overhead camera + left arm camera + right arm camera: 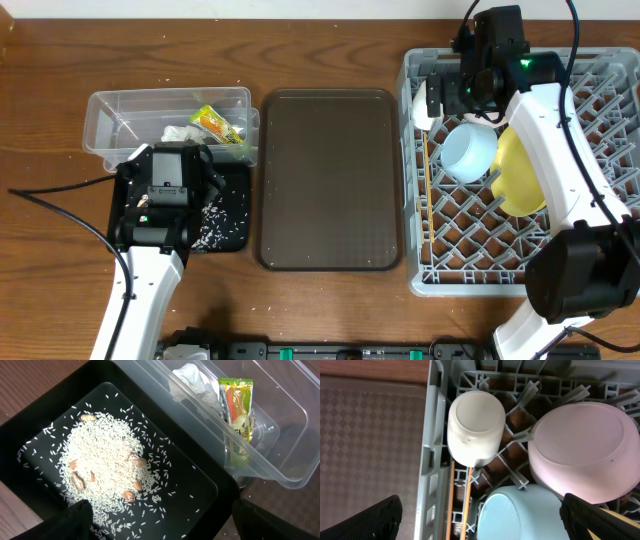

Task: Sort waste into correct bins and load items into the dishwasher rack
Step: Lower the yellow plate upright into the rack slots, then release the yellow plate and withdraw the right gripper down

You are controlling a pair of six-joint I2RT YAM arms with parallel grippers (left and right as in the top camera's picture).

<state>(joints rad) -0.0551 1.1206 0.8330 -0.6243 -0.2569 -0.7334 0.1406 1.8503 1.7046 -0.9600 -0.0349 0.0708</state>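
Note:
My left gripper point(178, 165) hangs open over the black tub point(235, 180), and loose rice point(105, 470) lies in the black tub point(200, 475) with nothing between the fingers. The clear tub point(285, 435) beside it holds the green-and-orange wrapper point(237, 405) and the white scrap point(192, 382). My right gripper point(462, 88) is open above the grey rack's point(415, 270) far left part. In the rack lie the white cup point(476, 427), the pale pink bowl point(585, 450), the light blue bowl point(520, 515), the chopsticks point(467, 500) and the yellow plate point(520, 175).
A dark brown serving tray point(330, 180) lies between the tubs and the rack. A few brownish beans sit among the rice point(215, 215). A black cable crosses the table left of my left arm.

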